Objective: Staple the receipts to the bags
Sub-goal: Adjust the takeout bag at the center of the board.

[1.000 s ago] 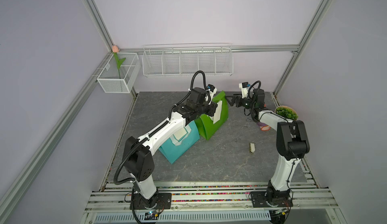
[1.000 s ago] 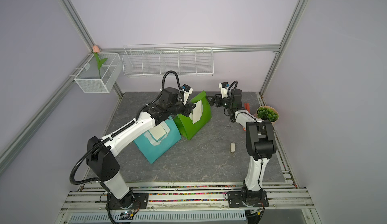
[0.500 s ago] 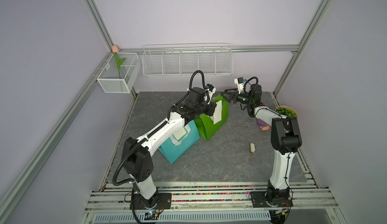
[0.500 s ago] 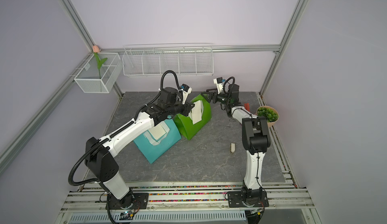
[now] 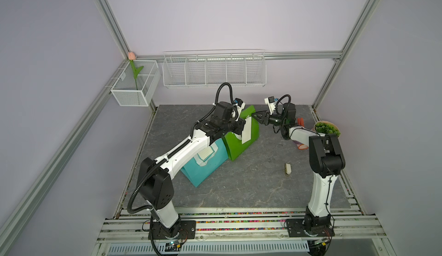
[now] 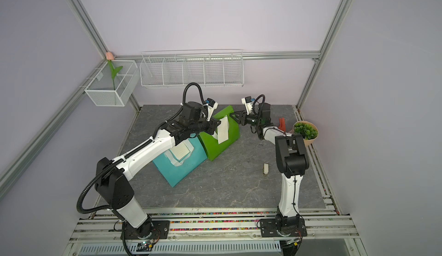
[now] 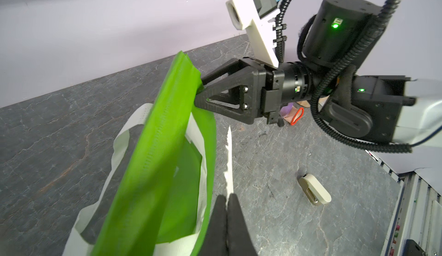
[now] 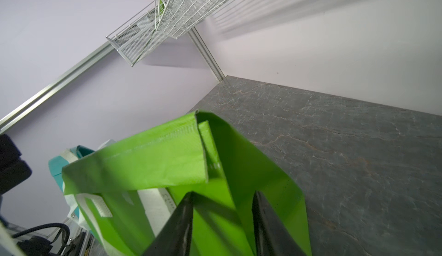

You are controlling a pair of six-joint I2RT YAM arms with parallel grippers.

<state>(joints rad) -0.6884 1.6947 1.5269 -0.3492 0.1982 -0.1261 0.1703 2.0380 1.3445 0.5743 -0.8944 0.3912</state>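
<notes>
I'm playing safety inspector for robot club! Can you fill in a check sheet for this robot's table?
Surface: grey marbled table.
Job's things: green bag and teal bag side by side; flat receipt lies on the teal bag; held receipt hangs by the green bag; stapler lies near the right arm.
Clutter: plant pot at right edge.
Grippers: left gripper shut on the held receipt; right gripper jaws apart, astride the green bag's top corner.
Cables: black hoses loop above both wrists.
Surroundings: wire basket and mesh box with tulip on the walls.

2 white arms (image 5: 186,149), black joints (image 5: 157,187), ribbed black cables (image 5: 133,195), triangular black right hand (image 7: 199,93)
</notes>
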